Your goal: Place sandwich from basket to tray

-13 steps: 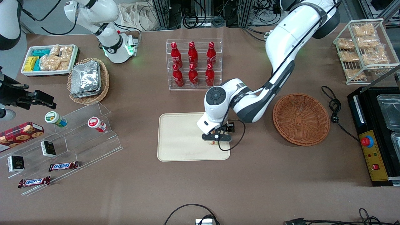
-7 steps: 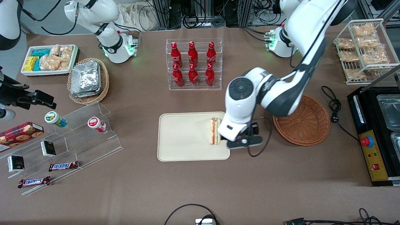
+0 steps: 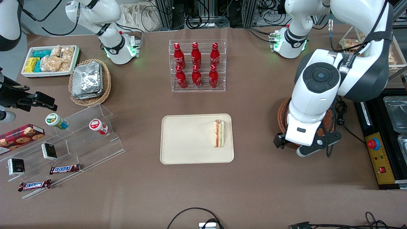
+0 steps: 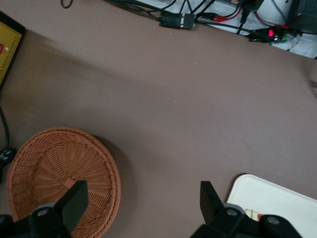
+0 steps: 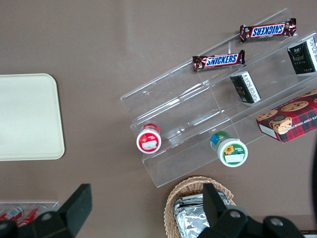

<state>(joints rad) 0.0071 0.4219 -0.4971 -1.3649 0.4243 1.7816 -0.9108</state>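
The sandwich [image 3: 218,133] lies on the cream tray [image 3: 184,140], close to the tray's short edge that faces the basket, its red and green filling edge turned up. Nothing holds it. The reddish-brown wicker basket [image 3: 281,115] is mostly covered by my arm in the front view. In the left wrist view the basket [image 4: 59,171] has nothing in it. My gripper [image 4: 142,198] hangs high, open, between basket and tray [image 4: 277,198]. Brown table and part of the basket show between its fingers [image 4: 74,197]. In the front view the gripper [image 3: 313,144] overlaps the basket's edge nearest the camera.
An acrylic rack of red bottles [image 3: 197,66] stands farther from the camera than the tray. A black cable with a plug [image 3: 340,111] and a black control box with a red button [image 3: 378,149] lie beside the basket toward the working arm's end. A stepped acrylic display [image 3: 79,140] is toward the parked arm's end.
The gripper left the sandwich on the tray. It then rose and swung toward the working arm's end, over the basket's edge.
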